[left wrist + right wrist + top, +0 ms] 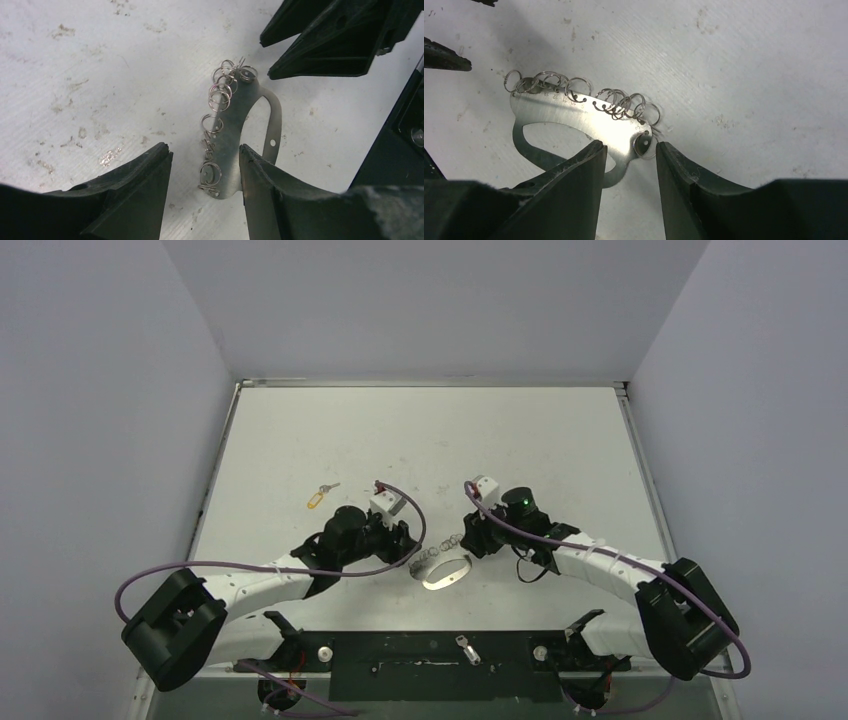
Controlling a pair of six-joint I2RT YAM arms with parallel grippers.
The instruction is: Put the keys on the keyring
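A scuffed white table (430, 430) stands between grey walls (100, 390). Well beyond the left hand (413, 558), off to its left, lies the key with a yellow tag (318, 498). That hand is released, its fingers (150, 170) spread to either side of the keyring (232, 120), which lies flat with its small rings (219, 95). The right hand (470, 538), also unclenched, straddles the keyring's other end, the one with the hole. Nearer the arms' bases, another key (467, 649) lies on the black base plate (400, 665).

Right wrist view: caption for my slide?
Right gripper open around one end of the keyring lying on the table, small rings along its edge.
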